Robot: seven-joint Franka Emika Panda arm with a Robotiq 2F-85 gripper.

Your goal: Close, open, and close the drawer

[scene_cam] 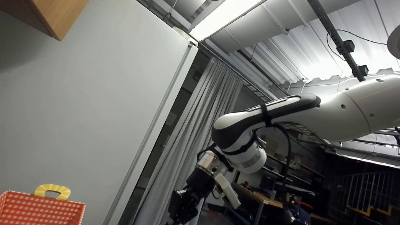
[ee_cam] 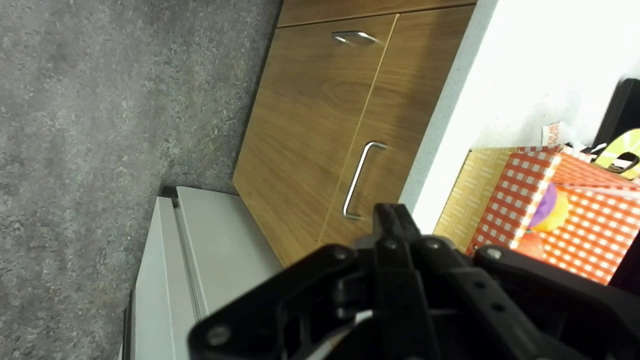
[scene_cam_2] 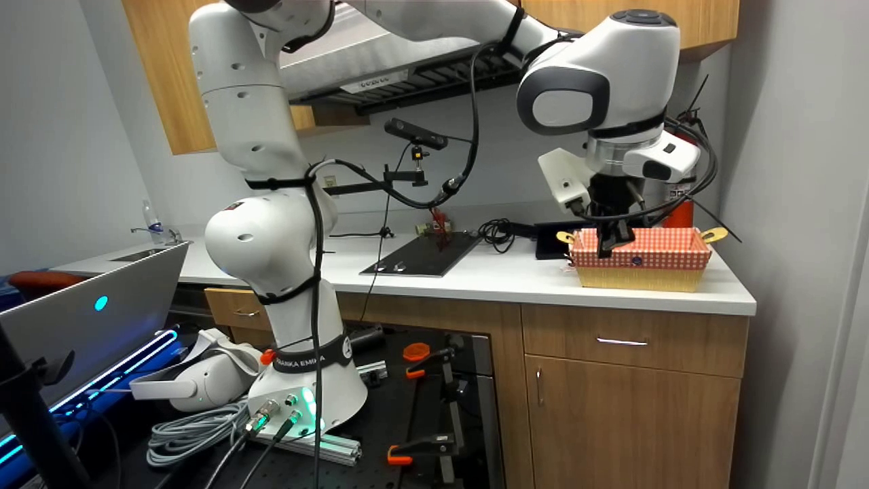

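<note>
The wooden drawer (scene_cam_2: 686, 339) sits under the counter's right end in an exterior view, its front level with the cabinet face. A silver bar handle (scene_cam_2: 621, 342) runs across it. In the wrist view the same drawer (ee_cam: 387, 132) and its handle (ee_cam: 356, 180) lie ahead and left of the fingertips, not touching them. My black gripper (ee_cam: 391, 210) has its fingertips pressed together with nothing between them. Seen from outside, the gripper (scene_cam_2: 604, 251) points down in front of the basket, above the level of the drawer. Its tips reach the bottom edge in an exterior view.
A red-checked basket (scene_cam_2: 652, 261) with yellow handles stands at the edge of the white counter (scene_cam_2: 502, 288), holding colourful items. Below the drawer is a cabinet door (scene_cam_2: 631, 421) with its own handle. A pale appliance or cupboard (ee_cam: 225, 240) adjoins the cabinet in the wrist view.
</note>
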